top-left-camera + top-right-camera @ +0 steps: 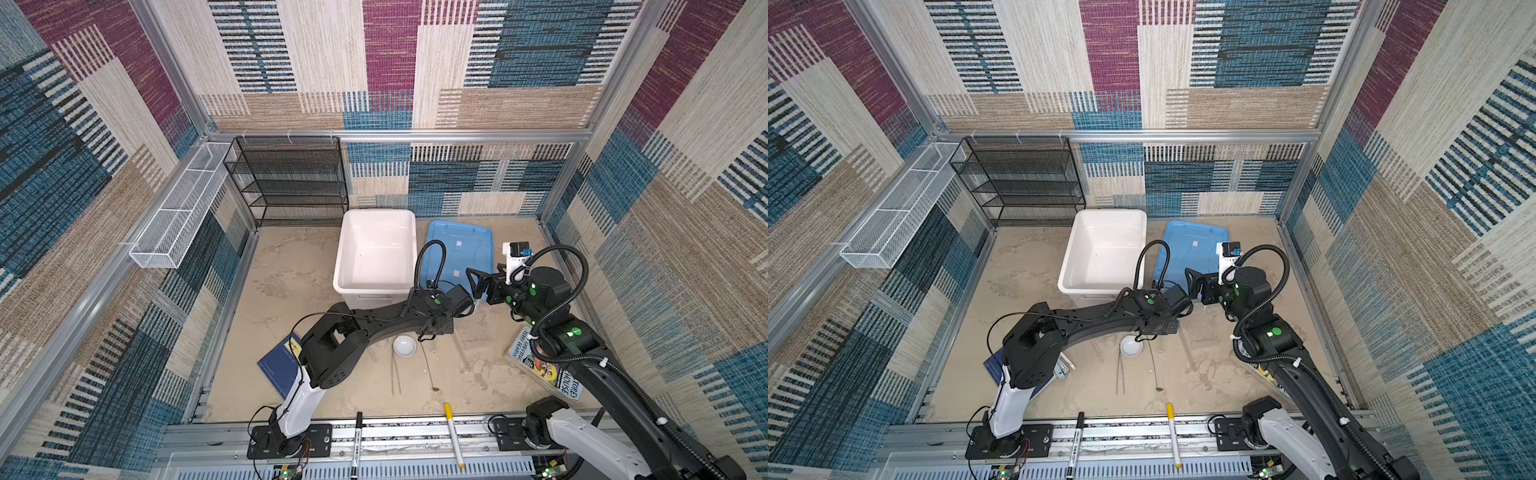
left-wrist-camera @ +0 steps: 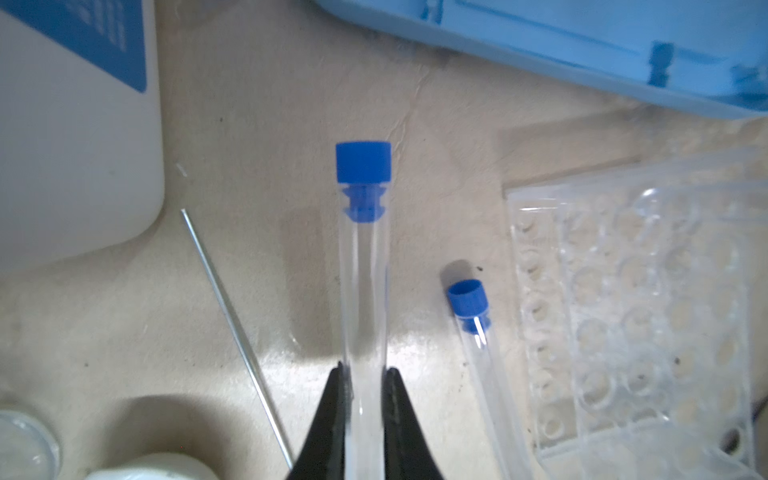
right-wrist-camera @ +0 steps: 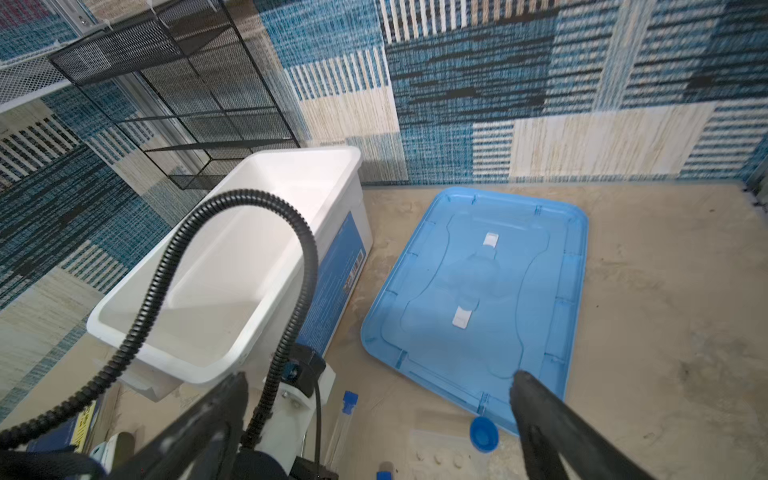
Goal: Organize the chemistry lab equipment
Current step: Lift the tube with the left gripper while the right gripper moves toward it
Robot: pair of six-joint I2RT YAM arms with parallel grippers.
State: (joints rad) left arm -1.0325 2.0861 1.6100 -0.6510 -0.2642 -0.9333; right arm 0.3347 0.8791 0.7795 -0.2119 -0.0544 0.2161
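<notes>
Grip and target: my left end effector [image 2: 363, 374] is closed narrow on a test tube [image 2: 362, 270], whose long axis runs straight out from the grip, blue cap at the free end. Rack [image 2: 631, 311] lies flat on the table [image 2: 249, 124] just to the right, with a second tube [image 2: 478, 332] between. My right end effector [image 3: 380, 376] hangs wide and empty farther right, near the lid [image 3: 478, 270]. I judge the left arm better placed.

The left hand [image 2: 365, 376] has its black fingers [image 2: 328, 419] clamped on a clear blue-capped test tube [image 2: 362, 270]. A second test tube [image 2: 478, 332] lies on the beige tabletop [image 2: 270, 104], just beside the clear plastic rack [image 2: 648, 316]. A thin rod [image 2: 232, 324] lies near the white bin [image 2: 75, 166] and the small white dish [image 2: 158, 467].
</notes>
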